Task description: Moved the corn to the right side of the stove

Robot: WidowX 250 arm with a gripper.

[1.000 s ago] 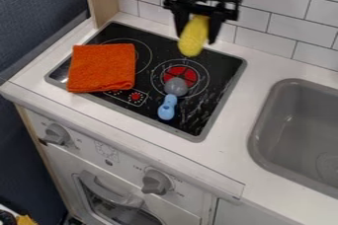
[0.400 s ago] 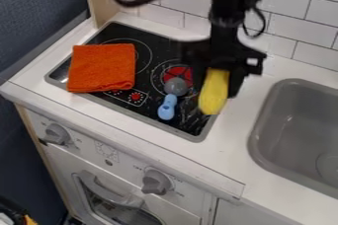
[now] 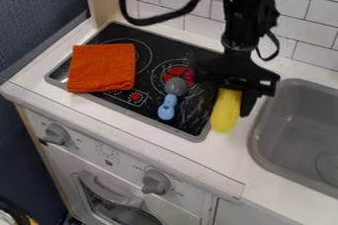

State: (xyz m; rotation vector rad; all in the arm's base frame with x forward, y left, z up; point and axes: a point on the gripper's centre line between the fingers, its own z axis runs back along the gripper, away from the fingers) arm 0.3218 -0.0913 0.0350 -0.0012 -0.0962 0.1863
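Note:
The gripper (image 3: 231, 101) hangs over the white counter just right of the stove's right edge, shut on the yellow corn (image 3: 226, 110). The corn points down toward the viewer, its lower end over the strip of counter between the stove (image 3: 142, 104) and the sink. Whether it touches the counter, I cannot tell. The black stovetop lies to the left, its right edge partly hidden behind the gripper.
A folded orange cloth (image 3: 102, 68) covers the stove's left part. A blue-handled grey utensil (image 3: 167, 106) lies near the stove's middle. The grey sink (image 3: 297, 130) is close on the gripper's right, and a tiled wall (image 3: 309, 21) stands behind.
From above the stove's back, the gripper has come toward the viewer and to the right, down to the counter beside the stove, carrying the corn. Cloth and utensil have stayed in place.

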